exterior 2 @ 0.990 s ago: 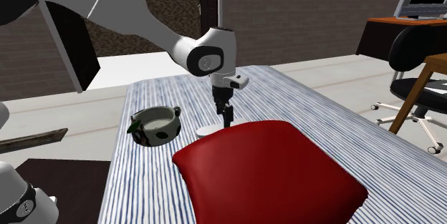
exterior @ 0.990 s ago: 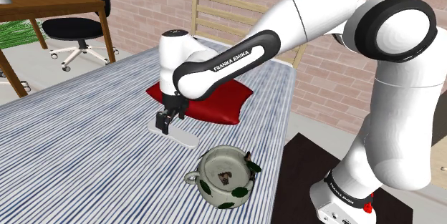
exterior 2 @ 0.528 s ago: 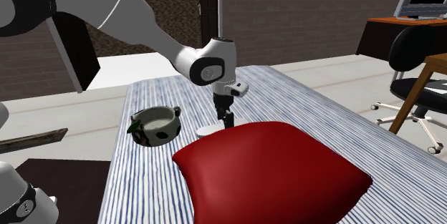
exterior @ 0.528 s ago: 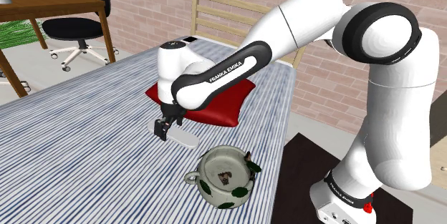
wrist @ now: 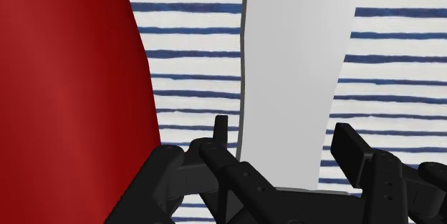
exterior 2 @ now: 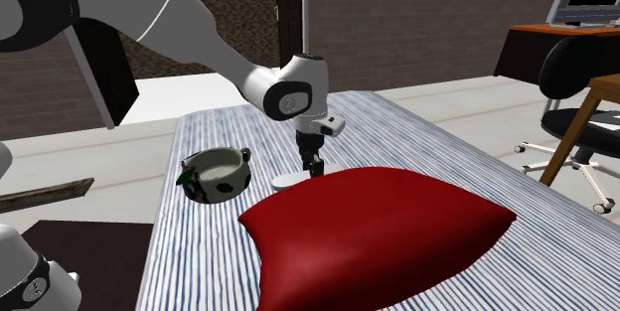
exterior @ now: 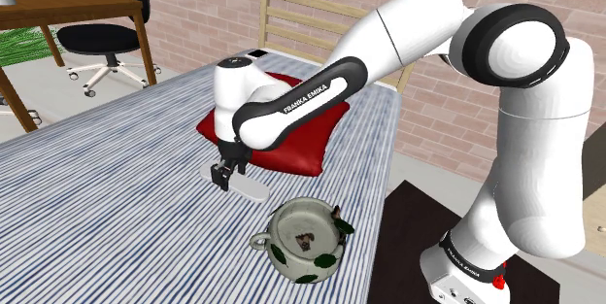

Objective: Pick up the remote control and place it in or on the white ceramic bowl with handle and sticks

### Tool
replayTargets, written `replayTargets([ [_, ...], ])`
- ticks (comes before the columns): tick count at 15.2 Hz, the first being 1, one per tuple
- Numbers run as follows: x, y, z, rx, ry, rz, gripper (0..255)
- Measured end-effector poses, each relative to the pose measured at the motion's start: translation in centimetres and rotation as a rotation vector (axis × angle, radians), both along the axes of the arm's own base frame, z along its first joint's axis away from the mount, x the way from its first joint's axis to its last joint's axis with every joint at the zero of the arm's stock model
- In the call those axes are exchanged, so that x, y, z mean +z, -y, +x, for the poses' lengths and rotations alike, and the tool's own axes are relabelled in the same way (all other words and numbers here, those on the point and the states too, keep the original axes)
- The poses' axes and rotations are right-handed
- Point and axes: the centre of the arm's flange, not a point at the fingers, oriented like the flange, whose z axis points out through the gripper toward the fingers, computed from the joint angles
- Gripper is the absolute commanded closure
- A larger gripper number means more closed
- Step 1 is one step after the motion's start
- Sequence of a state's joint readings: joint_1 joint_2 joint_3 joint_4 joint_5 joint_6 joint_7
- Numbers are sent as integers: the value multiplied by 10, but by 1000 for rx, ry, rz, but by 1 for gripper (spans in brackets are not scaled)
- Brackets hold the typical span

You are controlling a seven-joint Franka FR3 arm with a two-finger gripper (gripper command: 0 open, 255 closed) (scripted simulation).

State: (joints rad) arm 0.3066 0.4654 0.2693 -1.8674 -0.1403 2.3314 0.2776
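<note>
The plain white, flat, oblong remote control (exterior: 254,188) (exterior 2: 288,180) (wrist: 294,79) lies flat on the table (exterior: 117,185) (exterior 2: 417,130) (wrist: 401,79), whose cloth is finely striped in blue and white. The remote's surface is smooth and unmarked, with soft rounded edges and a slight taper towards the end nearer the hand. It sits between a plump, glossy red cushion (exterior: 291,142) (exterior 2: 378,230) (wrist: 64,79) and a round white bowl (exterior: 286,258) (exterior 2: 214,185). A strip of striped cloth shows between the remote and the cushion's bulging edge, so the two are apart.

The bowl is squat and full-bellied, patched with dark green leaf shapes. It has a small loop handle at its side and a short dark stick poking up from its rim. It stands near the remote without touching it.

The white arm (exterior: 388,30) curves down from the stand, and the angular black jaws are down at the table, astride the remote. They are parted about as wide as the remote. In the wrist view the fingertips (wrist: 220,126) flank its long edges, and a sliver of cloth shows between one finger and the remote, so it is not clamped.

A slatted wooden chair (exterior: 291,16) stands behind the table against a brick wall.
</note>
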Motion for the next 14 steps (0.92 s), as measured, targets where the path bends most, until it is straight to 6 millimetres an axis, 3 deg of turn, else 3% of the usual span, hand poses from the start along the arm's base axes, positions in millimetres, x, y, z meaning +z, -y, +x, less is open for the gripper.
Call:
replayTargets([
  [9,1,2,0,-3,-2,-2,255],
  [14,22,3,0,-3,-3,-3,255],
])
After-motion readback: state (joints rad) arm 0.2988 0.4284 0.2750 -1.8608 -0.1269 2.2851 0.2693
